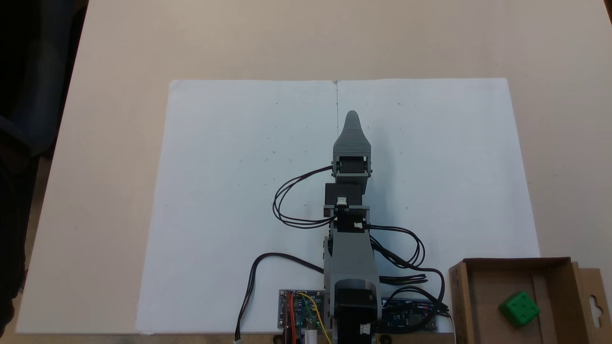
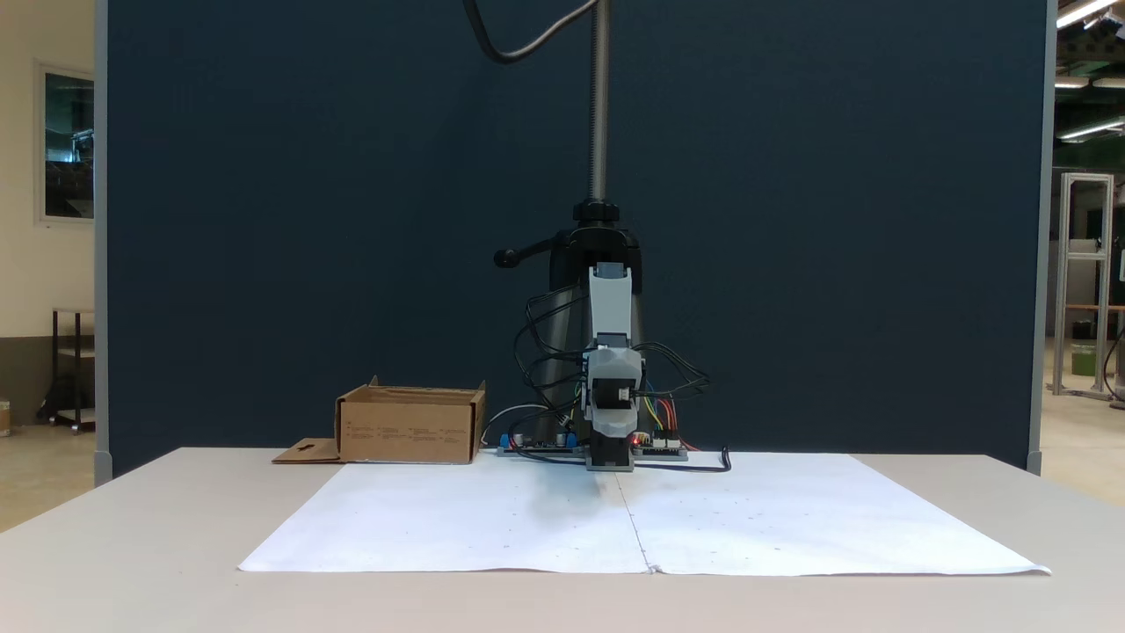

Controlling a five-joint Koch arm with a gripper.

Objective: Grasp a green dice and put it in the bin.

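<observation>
The green dice (image 1: 520, 308) lies on the floor of the bin (image 1: 516, 263), a brown cardboard box at the lower right corner of a fixed view. The same bin (image 2: 409, 431) stands left of the arm's base in a fixed view from the front, where its walls hide the dice. My gripper (image 1: 352, 117) points away from the base over the middle of the white paper, well apart from the bin. It shows as one grey pointed jaw with nothing held. Seen head-on, the gripper (image 2: 612, 462) hangs well above the paper, its jaws one above the other.
White paper sheets (image 1: 239, 191) cover the tan table (image 1: 119, 57) in front of the arm. Circuit boards (image 1: 300, 310) and looping black cables (image 1: 287, 200) sit by the base. The bin's flap (image 1: 593, 306) lies flat beside it. A clamp pole (image 2: 599, 105) rises behind the arm.
</observation>
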